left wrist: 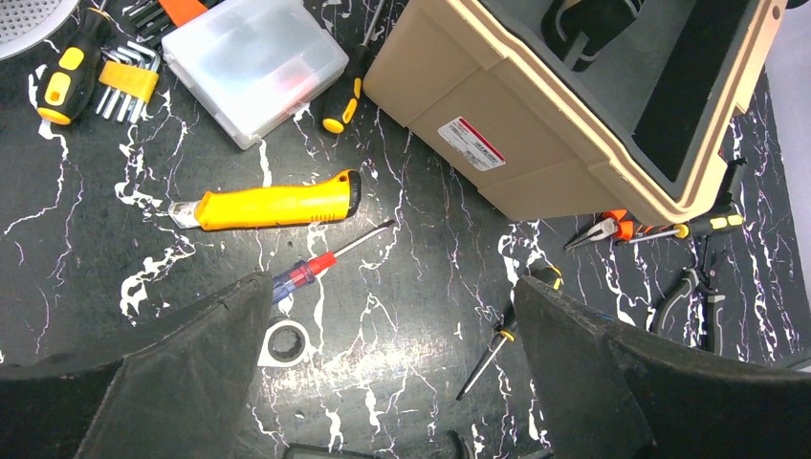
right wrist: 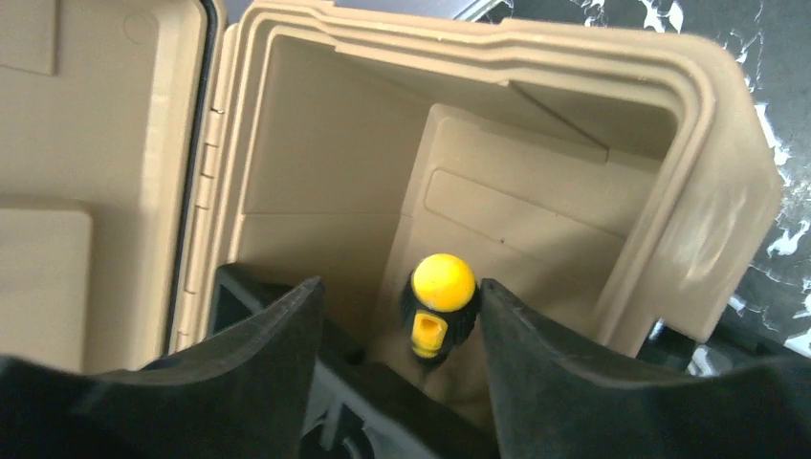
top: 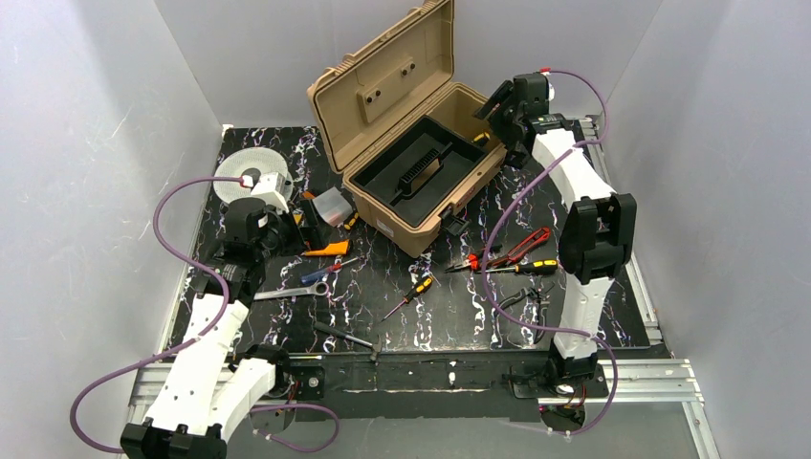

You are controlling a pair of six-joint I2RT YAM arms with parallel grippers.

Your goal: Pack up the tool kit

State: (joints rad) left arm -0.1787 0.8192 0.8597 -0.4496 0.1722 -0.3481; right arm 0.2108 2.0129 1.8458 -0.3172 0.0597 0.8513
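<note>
The tan toolbox (top: 383,206) stands open at the back centre, with its black tray (top: 421,163) inside; it also shows in the left wrist view (left wrist: 497,115). My right gripper (top: 493,124) hangs over the box's right end, jaws open (right wrist: 400,287). A yellow-capped black screwdriver (right wrist: 440,306) stands inside the box (right wrist: 316,143) between the fingers, close to the right one. My left gripper (left wrist: 392,296) is open and empty above the table, left of the box (top: 308,218). A blue-red screwdriver (left wrist: 306,270) and a black-yellow screwdriver (left wrist: 502,335) lie below it.
A yellow utility knife (left wrist: 273,203), a wrench (top: 292,292), hex keys (left wrist: 129,76) and a clear plastic box (left wrist: 253,62) lie at the left. Red pliers (top: 516,247), another screwdriver (top: 521,269) and black pliers (top: 521,298) lie at the right. A grey spool (top: 239,172) sits far left.
</note>
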